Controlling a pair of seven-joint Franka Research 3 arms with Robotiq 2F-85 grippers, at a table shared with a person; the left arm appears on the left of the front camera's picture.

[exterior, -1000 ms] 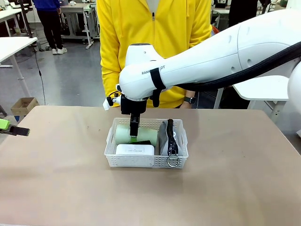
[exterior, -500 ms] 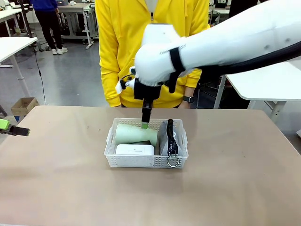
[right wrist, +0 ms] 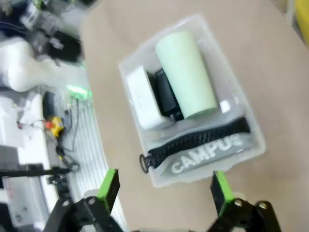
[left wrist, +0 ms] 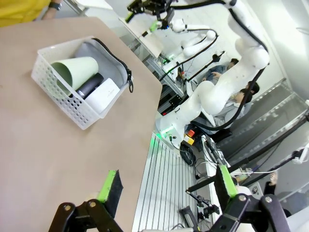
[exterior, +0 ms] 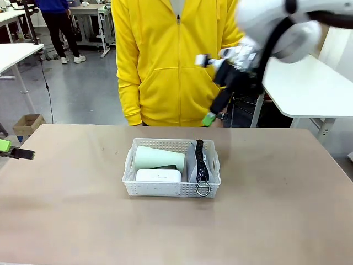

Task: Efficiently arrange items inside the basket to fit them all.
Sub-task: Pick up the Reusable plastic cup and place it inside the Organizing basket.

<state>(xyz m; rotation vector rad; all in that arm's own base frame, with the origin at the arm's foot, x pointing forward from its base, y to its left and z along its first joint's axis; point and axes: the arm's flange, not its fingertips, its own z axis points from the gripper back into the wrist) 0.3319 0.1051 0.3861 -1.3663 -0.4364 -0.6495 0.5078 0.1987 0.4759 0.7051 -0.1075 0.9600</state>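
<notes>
The white basket (exterior: 172, 189) sits mid-table holding all the items. A pale green cup (exterior: 159, 158) lies on its side at the back left, with the flat white box (exterior: 158, 175) in front of it. The grey pouch (exterior: 194, 164) stands on edge along the right side. In the right wrist view the black stapler (right wrist: 166, 94) lies between the box (right wrist: 143, 96) and the cup (right wrist: 186, 75), and the pouch (right wrist: 207, 145) reads "CAMPUS". My right gripper (exterior: 210, 117) hangs open high above the table's far right, empty. My left gripper (exterior: 6, 148) stays open at the left edge.
A person in a yellow jacket (exterior: 176, 61) stands at the far side, right behind the basket. A white table (exterior: 309, 88) stands beyond the right corner. From the left wrist view, the basket (left wrist: 63, 96) is far from my left gripper (left wrist: 168, 186), near the table's edge.
My right arm has risen out of the basket and swung up and to the right, empty. The cup stays lying in the basket. The left arm has not moved.
</notes>
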